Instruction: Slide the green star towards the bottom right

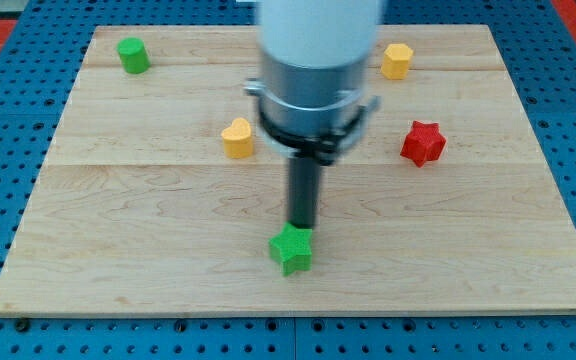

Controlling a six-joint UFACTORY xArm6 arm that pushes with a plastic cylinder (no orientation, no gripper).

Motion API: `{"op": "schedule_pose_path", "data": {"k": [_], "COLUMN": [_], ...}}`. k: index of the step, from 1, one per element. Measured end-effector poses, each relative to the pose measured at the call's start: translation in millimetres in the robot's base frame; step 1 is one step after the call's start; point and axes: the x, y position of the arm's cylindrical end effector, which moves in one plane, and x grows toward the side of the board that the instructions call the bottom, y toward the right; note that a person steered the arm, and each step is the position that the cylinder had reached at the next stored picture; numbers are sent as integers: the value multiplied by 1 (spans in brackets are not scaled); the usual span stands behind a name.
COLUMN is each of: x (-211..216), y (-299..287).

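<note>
The green star [291,249] sits low on the worktop [118,250], near the middle of its bottom edge, well short of the bottom right corner. My tip [301,226] touches its upper side. There is no pincer, only this rod. Most of the sliding looks undone.

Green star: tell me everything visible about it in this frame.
The green star is a small, matte, solid-looking block with short blunt points, lying flat on the wooden board near its bottom edge, about mid-width. My tip sits at its top edge, apparently touching it. No other block is near it.
</note>
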Motion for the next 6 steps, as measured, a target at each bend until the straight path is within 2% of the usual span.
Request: {"op": "schedule_pose_path", "data": {"k": [1, 2, 3, 4, 5, 6], "x": [1, 31, 39, 40, 40, 4], "y": [-23, -47, -19, 77, 149, 105]}}
